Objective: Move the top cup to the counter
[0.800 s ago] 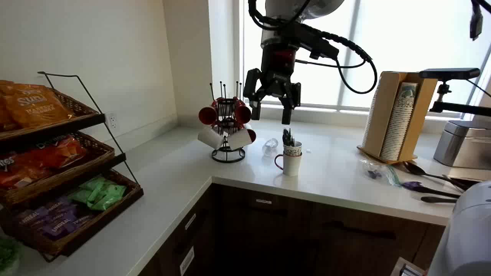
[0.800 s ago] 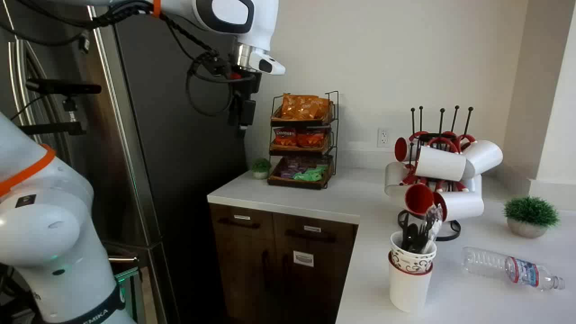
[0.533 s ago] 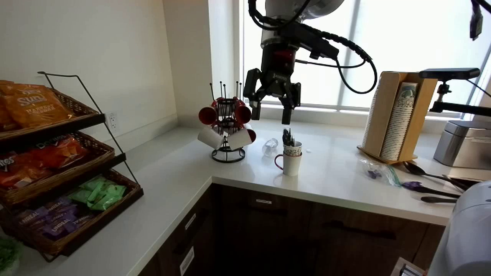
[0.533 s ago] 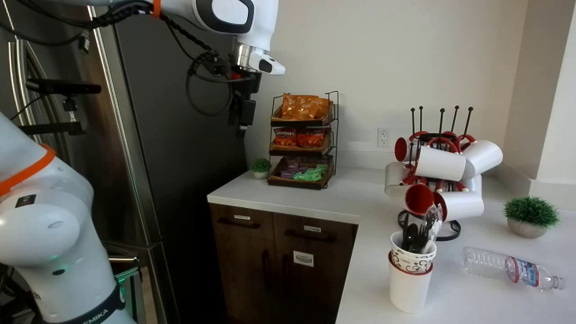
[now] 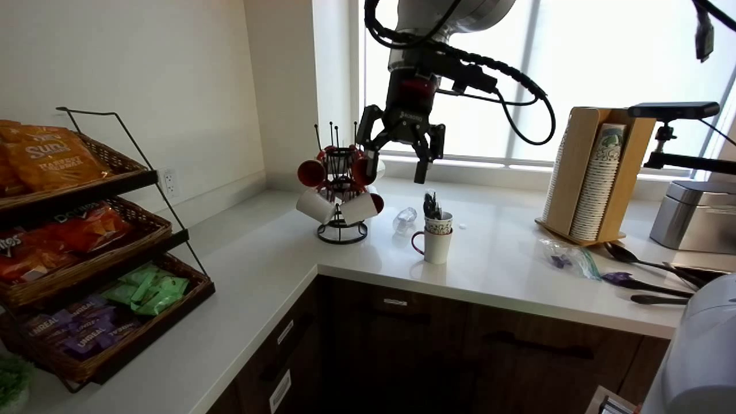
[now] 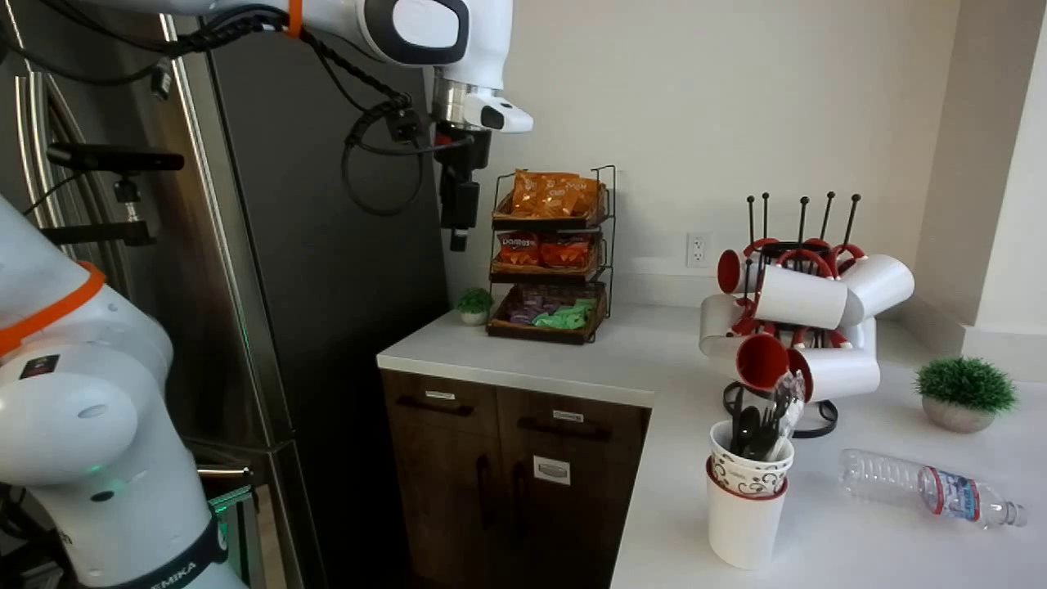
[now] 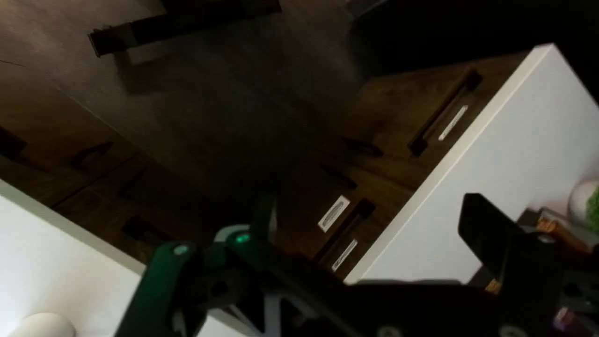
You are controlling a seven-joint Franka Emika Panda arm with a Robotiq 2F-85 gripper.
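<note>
A patterned paper cup (image 6: 748, 476) holding black cutlery sits nested in a white mug (image 6: 743, 528) with a red rim. Both stand upright on the white counter (image 6: 675, 483). An exterior view also shows the patterned cup (image 5: 439, 225) and the mug (image 5: 438, 247), its red handle facing left. Several white-and-red mugs (image 6: 802, 296) hang on a black rack, some on its upper tier. My gripper (image 5: 394, 172) is open and empty, high in the air, well apart from the cups (image 6: 460, 239). The wrist view shows the spread fingers (image 7: 372, 222) above floor and counter, with no cup between.
A snack rack (image 6: 552, 258) stands at the counter's far end beside a small plant (image 6: 474, 307). A water bottle (image 6: 924, 491) lies near the mug rack. A wooden cup dispenser (image 5: 618, 178), dark utensils (image 5: 638, 283) and a steel box (image 5: 693, 221) stand or lie farther along.
My gripper has shifted slightly left in an exterior view, and right in an exterior view. It stays open. The cups have not moved.
</note>
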